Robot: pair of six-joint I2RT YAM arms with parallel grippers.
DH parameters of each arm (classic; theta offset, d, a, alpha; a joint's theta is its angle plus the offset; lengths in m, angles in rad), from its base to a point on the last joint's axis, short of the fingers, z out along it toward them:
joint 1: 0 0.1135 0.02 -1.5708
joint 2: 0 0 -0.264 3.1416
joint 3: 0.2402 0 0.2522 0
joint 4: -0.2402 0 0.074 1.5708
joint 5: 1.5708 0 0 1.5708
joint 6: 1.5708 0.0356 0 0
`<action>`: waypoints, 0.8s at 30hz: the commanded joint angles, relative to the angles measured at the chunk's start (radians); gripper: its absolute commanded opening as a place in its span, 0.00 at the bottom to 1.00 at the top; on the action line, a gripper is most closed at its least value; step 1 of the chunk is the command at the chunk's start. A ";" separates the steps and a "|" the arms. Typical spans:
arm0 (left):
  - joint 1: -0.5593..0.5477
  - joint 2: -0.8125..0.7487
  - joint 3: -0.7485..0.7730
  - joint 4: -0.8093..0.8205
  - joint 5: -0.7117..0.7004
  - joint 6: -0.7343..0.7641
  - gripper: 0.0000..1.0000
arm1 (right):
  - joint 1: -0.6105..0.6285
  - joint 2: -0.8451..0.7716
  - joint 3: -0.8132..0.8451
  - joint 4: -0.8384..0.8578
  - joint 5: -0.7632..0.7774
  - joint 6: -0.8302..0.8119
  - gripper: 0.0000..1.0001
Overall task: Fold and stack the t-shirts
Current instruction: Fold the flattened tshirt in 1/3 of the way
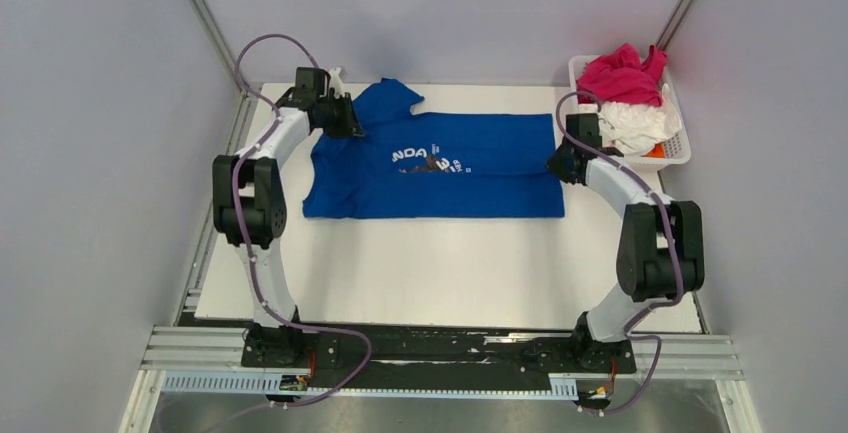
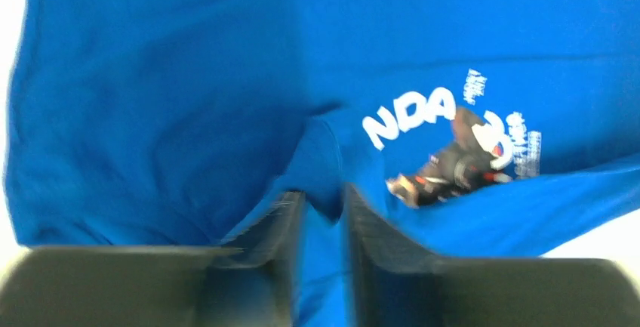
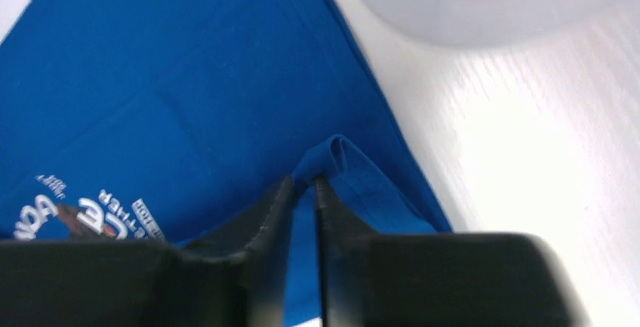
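Note:
The royal blue t-shirt [image 1: 440, 168] with the white-lettered print lies across the far half of the table, its near part folded up over the rest. My left gripper [image 1: 345, 123] is opening to let go of a pinch of blue cloth [image 2: 324, 168] at the shirt's left end. My right gripper [image 1: 558, 165] is opening to let go of a fold of blue cloth [image 3: 336, 153] at the shirt's right edge. The magenta pink t-shirt [image 1: 622, 75] and the white t-shirt [image 1: 638, 123] lie crumpled in the basket at the far right.
The white lattice basket [image 1: 680, 148] stands at the table's far right corner, close to my right gripper; its rim shows blurred in the right wrist view [image 3: 483, 10]. The white tabletop [image 1: 440, 273] lies bare in front of the shirt. Grey walls close both sides.

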 commanded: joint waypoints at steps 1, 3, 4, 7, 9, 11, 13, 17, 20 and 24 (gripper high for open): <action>0.018 0.152 0.234 -0.139 -0.007 0.048 0.58 | -0.029 0.104 0.149 0.024 0.013 -0.037 0.44; 0.019 0.211 0.347 -0.201 -0.006 0.043 0.93 | -0.029 0.129 0.190 -0.007 0.004 -0.042 0.73; 0.020 0.222 0.388 -0.219 -0.005 0.040 0.96 | -0.029 0.130 0.196 -0.015 -0.008 -0.045 0.84; 0.019 0.183 0.380 -0.218 -0.022 0.017 1.00 | -0.028 0.103 0.174 -0.032 -0.047 -0.060 1.00; 0.017 0.091 0.273 -0.203 -0.044 -0.006 1.00 | -0.023 0.059 0.138 -0.033 -0.088 -0.064 1.00; 0.010 -0.004 0.150 -0.162 -0.061 -0.044 1.00 | -0.001 0.024 0.092 -0.028 -0.119 -0.079 1.00; -0.006 -0.102 -0.007 -0.102 -0.079 -0.090 1.00 | 0.032 0.009 0.055 -0.017 -0.176 -0.105 1.00; -0.036 -0.241 -0.305 0.081 -0.061 -0.197 1.00 | 0.079 0.053 0.025 0.020 -0.255 -0.139 1.00; -0.039 -0.249 -0.414 0.174 -0.030 -0.259 1.00 | 0.091 0.115 0.038 0.041 -0.254 -0.147 1.00; -0.039 -0.190 -0.448 0.138 -0.085 -0.270 1.00 | 0.103 0.159 0.017 0.041 -0.226 -0.114 1.00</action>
